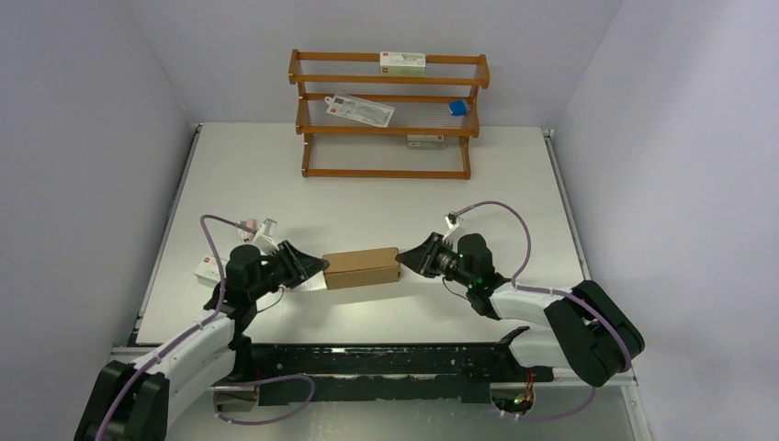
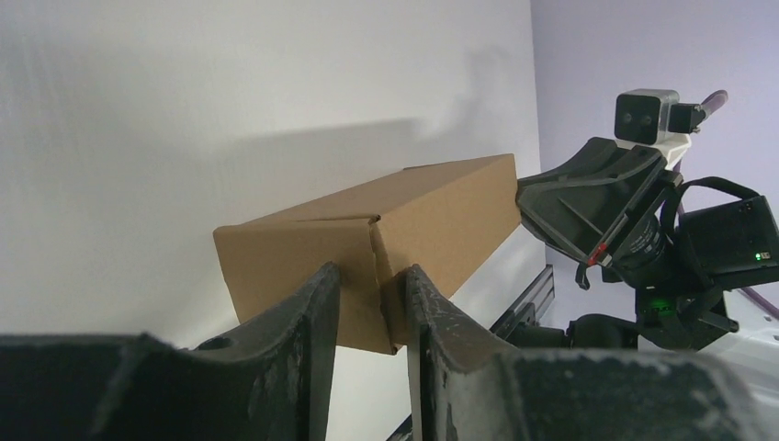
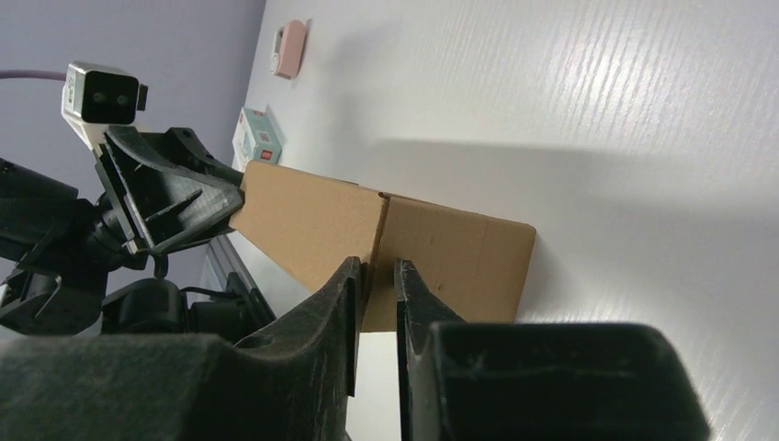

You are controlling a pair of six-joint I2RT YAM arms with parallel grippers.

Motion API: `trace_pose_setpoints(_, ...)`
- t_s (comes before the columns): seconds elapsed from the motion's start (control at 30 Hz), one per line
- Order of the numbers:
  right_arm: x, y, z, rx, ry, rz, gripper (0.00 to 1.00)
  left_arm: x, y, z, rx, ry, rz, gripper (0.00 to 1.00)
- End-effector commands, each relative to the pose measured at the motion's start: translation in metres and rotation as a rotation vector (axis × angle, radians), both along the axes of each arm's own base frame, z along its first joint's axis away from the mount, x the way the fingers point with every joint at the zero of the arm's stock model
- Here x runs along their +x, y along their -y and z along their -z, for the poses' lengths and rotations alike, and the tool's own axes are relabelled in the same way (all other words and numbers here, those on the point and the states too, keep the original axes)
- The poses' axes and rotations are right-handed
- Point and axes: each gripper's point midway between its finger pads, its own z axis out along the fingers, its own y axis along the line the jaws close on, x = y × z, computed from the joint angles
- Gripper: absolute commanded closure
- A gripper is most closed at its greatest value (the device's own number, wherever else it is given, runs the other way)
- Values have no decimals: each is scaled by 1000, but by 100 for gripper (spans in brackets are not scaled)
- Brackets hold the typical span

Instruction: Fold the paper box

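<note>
box: the box (image 1: 362,267) sits mid-bench between my two arms, already a closed brown rectangular shape, long axis running left to right; I can't tell whether it rests on the bench (image 1: 386,207) or is lifted a little.
left hand: the left hand (image 1: 317,267) is on the box's left end; in its wrist view the fingers (image 2: 312,312) straddle the corner edge of the end panel, narrowly apart, clamped on the cardboard as far as I can judge.
right hand: the right hand (image 1: 401,260) is on the right end, fingers (image 3: 342,294) nearly together around a thin edge at the end seam; I read that as pinching the box.
step: I judge I'm seating the end flaps.
how to do it well: I'd keep both arms level and push inward evenly, so the box doesn't bow or twist, and go easy on the squeeze so the edges don't crease.
writing: box is plain, nothing printed.
carton: a small white carton (image 1: 208,269) with a red mark lies on the bench behind my left arm; text too small to read.
rack: a wooden rack (image 1: 389,81) at the far edge holds white packets; nothing legible there either.
</note>
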Motion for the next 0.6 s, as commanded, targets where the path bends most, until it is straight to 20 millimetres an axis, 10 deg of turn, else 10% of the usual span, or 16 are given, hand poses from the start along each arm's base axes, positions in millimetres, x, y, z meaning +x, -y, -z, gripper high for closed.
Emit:
trace_pose_setpoints(0.0,-12,23,52,-158,-121,28,91,-30,1,48,32,-174,62,85)
trace_pose_setpoints(0.57,-6,42,66,-224,-126,68,100,-26,-35,75,411,-211,-8,91)
